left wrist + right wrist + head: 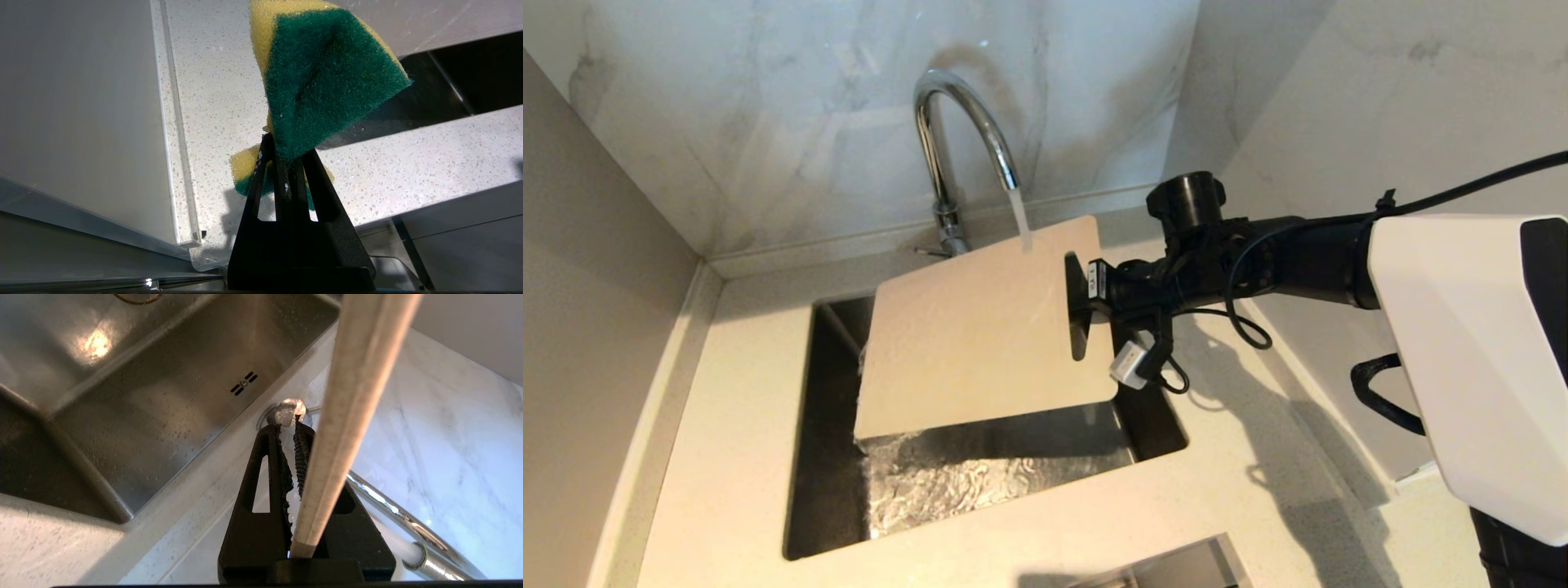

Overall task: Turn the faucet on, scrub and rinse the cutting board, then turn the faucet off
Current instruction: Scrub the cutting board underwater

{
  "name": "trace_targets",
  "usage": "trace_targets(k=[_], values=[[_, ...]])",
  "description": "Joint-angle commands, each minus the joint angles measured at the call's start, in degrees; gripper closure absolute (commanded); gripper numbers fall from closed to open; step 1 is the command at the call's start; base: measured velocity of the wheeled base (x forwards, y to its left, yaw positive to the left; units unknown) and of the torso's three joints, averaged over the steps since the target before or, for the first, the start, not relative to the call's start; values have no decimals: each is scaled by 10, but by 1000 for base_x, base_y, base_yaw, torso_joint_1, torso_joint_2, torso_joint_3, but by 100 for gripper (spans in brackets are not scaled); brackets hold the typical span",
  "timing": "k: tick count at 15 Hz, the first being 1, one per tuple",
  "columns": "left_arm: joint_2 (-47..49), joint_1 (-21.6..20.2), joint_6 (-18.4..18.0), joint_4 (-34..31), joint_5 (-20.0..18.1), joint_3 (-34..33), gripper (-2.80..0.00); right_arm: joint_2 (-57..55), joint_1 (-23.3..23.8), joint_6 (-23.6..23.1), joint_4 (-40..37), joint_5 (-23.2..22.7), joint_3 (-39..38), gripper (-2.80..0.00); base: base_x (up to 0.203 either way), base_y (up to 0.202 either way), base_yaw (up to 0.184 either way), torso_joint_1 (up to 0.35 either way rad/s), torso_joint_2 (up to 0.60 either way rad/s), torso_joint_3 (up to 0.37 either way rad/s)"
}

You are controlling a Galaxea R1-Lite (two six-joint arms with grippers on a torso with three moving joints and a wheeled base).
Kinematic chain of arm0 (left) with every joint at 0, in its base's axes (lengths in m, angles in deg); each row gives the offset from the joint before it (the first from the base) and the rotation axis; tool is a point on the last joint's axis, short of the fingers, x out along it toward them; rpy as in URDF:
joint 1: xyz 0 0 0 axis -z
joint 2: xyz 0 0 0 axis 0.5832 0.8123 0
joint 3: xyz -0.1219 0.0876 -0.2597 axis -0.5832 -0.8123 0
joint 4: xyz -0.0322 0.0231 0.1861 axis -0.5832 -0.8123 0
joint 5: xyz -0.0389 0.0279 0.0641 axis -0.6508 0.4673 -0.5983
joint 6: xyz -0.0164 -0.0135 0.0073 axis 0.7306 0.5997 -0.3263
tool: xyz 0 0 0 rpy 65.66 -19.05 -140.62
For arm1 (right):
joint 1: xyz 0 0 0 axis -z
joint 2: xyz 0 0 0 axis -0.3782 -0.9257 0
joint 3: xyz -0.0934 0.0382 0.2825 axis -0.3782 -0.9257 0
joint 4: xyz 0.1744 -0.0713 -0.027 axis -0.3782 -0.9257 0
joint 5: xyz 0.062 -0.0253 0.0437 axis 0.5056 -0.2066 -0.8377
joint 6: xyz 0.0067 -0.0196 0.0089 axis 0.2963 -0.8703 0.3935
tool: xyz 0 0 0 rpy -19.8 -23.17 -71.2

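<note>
Well — right claw (1086, 296) grips cutting board (980, 327), lever prob. hidden.

I can read no text, brand or number anywhere; a small white tag (1098, 279) on the right gripper (1081, 304) may carry print, but it's illegible from here.

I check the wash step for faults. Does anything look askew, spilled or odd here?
Nothing is spilled: water from the faucet runs down the tilted board into the sink. The grip looks fine: in the right wrist view the board lies between the right claw's fingers.
</note>
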Motion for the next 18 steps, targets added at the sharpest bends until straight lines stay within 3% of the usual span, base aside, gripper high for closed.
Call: trace_targets(k=[1,7,13,18], values=[[0,0,1,0,0,0,0,-1,-6,-9,-2,-3,-1,0,0,0,0,0,0,0],[0,0,1,0,0,0,0,-3,-10,-5,-5,-3,-5,0,0,0,0,0,0,0],[0,0,1,0,1,0,0,-2,-19,-7,-59,-3,-9,0,0,0,0,0,0,0],[0,0,1,0,1,0,0,26,-20,-7,-60,-3,-70,0,0,0,0,0,0,0]])
